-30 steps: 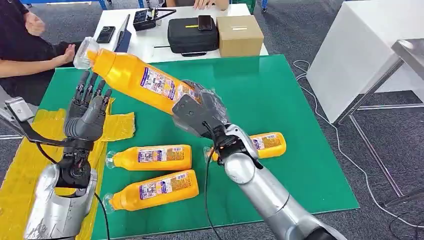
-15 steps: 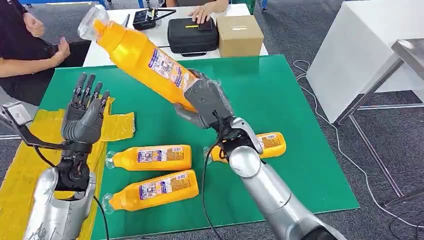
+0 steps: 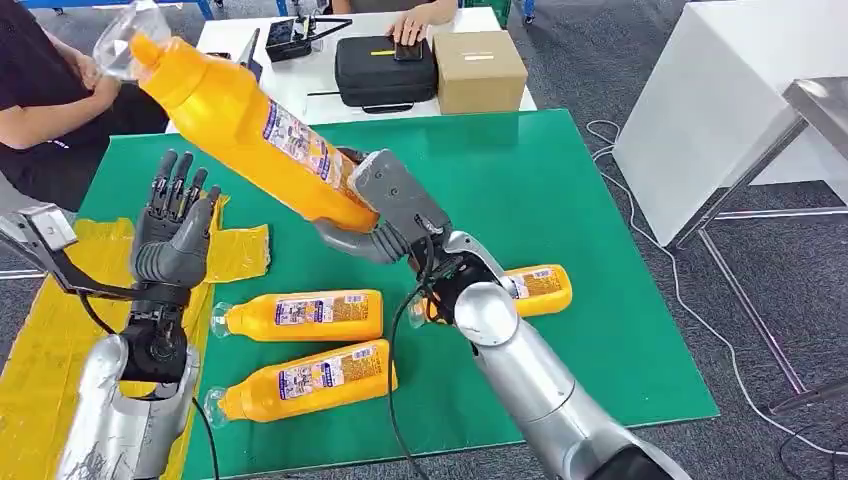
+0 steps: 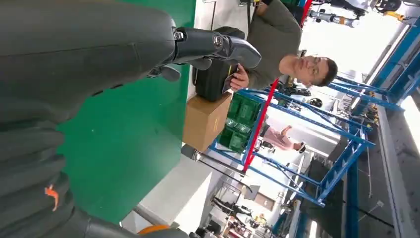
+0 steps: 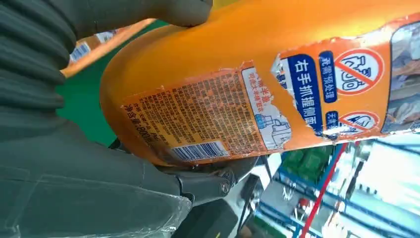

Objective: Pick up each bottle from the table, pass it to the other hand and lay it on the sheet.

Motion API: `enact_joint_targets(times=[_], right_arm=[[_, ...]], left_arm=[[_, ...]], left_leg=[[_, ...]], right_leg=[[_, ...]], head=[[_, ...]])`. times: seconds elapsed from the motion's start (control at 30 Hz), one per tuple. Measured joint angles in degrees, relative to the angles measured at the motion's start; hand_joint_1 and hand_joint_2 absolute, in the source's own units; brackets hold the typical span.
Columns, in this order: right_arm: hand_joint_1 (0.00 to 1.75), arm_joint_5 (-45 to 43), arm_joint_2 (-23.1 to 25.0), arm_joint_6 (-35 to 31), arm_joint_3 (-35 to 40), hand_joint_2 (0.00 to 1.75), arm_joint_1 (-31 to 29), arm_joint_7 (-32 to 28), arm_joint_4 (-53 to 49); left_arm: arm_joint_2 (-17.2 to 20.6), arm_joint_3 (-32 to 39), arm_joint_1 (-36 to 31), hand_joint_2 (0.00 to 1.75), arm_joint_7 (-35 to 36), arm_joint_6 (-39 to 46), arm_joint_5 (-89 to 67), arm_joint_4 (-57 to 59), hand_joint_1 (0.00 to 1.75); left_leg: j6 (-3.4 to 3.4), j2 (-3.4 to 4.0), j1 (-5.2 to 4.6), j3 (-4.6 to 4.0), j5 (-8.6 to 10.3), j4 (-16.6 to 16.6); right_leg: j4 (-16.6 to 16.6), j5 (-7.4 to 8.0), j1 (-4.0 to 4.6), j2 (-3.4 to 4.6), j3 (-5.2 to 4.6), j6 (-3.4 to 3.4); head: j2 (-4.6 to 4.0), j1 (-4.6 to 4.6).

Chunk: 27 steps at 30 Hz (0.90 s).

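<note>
My right hand [image 3: 385, 205] grips the base of a big orange bottle [image 3: 240, 120] and holds it high over the green table [image 3: 560, 180], clear cap tilted up and to the left. The right wrist view shows the same bottle [image 5: 277, 74] close up, wrapped by that hand [image 5: 89, 163]. My left hand [image 3: 172, 228] stands upright with fingers spread and nothing in it, below and left of the bottle, over the yellow sheet [image 3: 60, 300]. Three more orange bottles lie on the table: one [image 3: 300, 315], one [image 3: 305, 378] and one [image 3: 535, 290] partly behind my right arm.
A person [image 3: 50, 90] sits at the far left by the table. On the white table [image 3: 300, 90] behind stand a black case [image 3: 385, 70], a cardboard box [image 3: 480, 70] and phones. Another person's hand [image 3: 410, 25] rests there.
My right hand has lifted the bottle higher and swung its cap end up and to the left. The left hand has barely moved.
</note>
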Motion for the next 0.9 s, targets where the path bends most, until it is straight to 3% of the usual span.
enact_joint_targets(times=[0.53,0.8,0.9], right_arm=[[1.75,-7.3,0.0,2.43,1.81,1.75,-0.1,0.17,0.31],[1.75,-4.8,-1.99,-6.3,-1.58,1.75,-0.4,-3.39,1.42],[1.75,-3.1,-2.78,-6.47,-3.06,1.75,-1.27,-4.0,4.68]], left_arm=[[-0.13,-1.88,-0.92,1.75,-0.94,-2.64,-1.44,1.62,0.0],[-0.13,-1.66,0.22,1.75,-0.15,-2.06,0.46,-0.96,0.0],[-0.13,-2.08,0.25,1.75,0.83,-3.15,2.58,-2.1,0.0]], left_leg=[[0.0,0.01,0.0,0.0,0.0,0.0],[0.0,-0.01,-0.01,-0.02,0.0,0.0],[0.01,-0.03,-0.02,-0.02,0.0,0.01]], right_leg=[[0.0,0.0,-0.01,0.0,-0.01,0.0],[0.0,0.0,-0.02,0.0,0.01,0.01],[0.0,0.01,-0.03,0.0,0.01,0.01]], head=[[0.0,-0.02],[0.02,0.0],[0.02,0.0]])
